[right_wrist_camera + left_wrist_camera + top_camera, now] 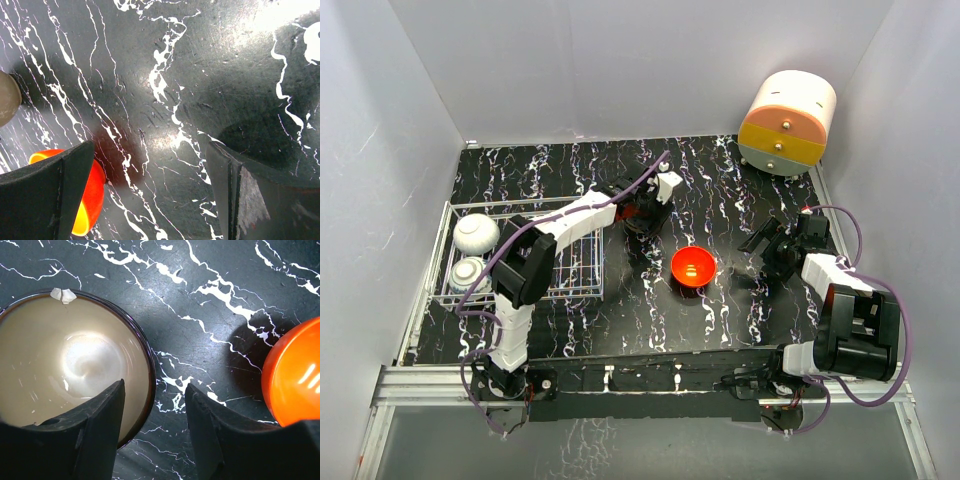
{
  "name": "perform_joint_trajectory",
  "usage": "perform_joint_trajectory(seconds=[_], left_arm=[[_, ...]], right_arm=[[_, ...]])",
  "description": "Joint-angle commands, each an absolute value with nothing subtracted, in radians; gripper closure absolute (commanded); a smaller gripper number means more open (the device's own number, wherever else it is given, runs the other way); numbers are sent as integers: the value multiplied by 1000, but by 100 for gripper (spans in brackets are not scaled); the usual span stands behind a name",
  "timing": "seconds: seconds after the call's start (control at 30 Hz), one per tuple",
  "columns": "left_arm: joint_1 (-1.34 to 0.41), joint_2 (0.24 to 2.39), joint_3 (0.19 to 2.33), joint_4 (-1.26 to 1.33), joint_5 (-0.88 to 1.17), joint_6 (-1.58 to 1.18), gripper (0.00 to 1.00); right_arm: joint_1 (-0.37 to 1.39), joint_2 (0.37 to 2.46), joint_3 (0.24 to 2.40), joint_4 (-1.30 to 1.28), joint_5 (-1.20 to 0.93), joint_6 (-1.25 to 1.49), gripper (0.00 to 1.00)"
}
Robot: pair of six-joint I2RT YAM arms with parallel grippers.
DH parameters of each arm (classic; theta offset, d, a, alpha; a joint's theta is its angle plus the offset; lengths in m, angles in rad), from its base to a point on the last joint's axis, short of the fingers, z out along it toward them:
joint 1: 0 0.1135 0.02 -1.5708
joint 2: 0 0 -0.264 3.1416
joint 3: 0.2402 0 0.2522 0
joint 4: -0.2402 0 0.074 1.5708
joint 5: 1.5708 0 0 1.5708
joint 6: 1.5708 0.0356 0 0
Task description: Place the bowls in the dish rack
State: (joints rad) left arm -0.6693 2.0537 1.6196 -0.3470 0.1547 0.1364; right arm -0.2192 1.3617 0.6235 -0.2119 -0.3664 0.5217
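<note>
Top view: dish rack [580, 275] sat at the left edge of the black marbled tabletop [720, 180]. White bowl [477, 233] and blue-and-white bowl [468, 272] were inside it at its left end, one behind the other. Red-orange bowl [693, 267] stood upright mid-tabletop, well apart from the rack. Left arm reached over the rack's right end, with the left fingers [642, 207] down just behind and left of the red-orange bowl; what was under them was hidden here. Right fingers [767, 245] hung to the right of that bowl, not touching it. Round cream-and-orange drawer cabinet [787, 122] was at the far right corner

Left wrist: brown-gold bowl [65, 360] stood upright on the tabletop with a scrap of white tape [62, 294] on its far rim. Left fingers straddled the near rim, one inside the bowl and one outside, released with a gap showing, not clenched on the wall. Red-orange bowl was at the right edge, apart

Right wrist: right fingers were spread wide and released over bare tabletop, grasping nothing. Red-orange bowl peeked from behind the left finger
</note>
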Motion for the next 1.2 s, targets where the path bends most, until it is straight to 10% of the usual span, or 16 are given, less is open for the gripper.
perform_joint_trajectory(seconds=[0.0, 0.8, 1.03, 1.17], left_arm=[[-663, 1973, 1632, -349, 163, 128, 49], [-661, 1986, 1614, -344, 116, 127, 51], [-660, 1983, 1600, -339, 117, 127, 77], [-660, 1983, 1583, -334, 122, 127, 69]], right_arm=[[-228, 1360, 621, -166, -370, 512, 2], [-229, 1358, 621, -166, -371, 510, 2], [-229, 1358, 619, -166, -370, 509, 2], [-229, 1354, 617, -167, -370, 509, 2]])
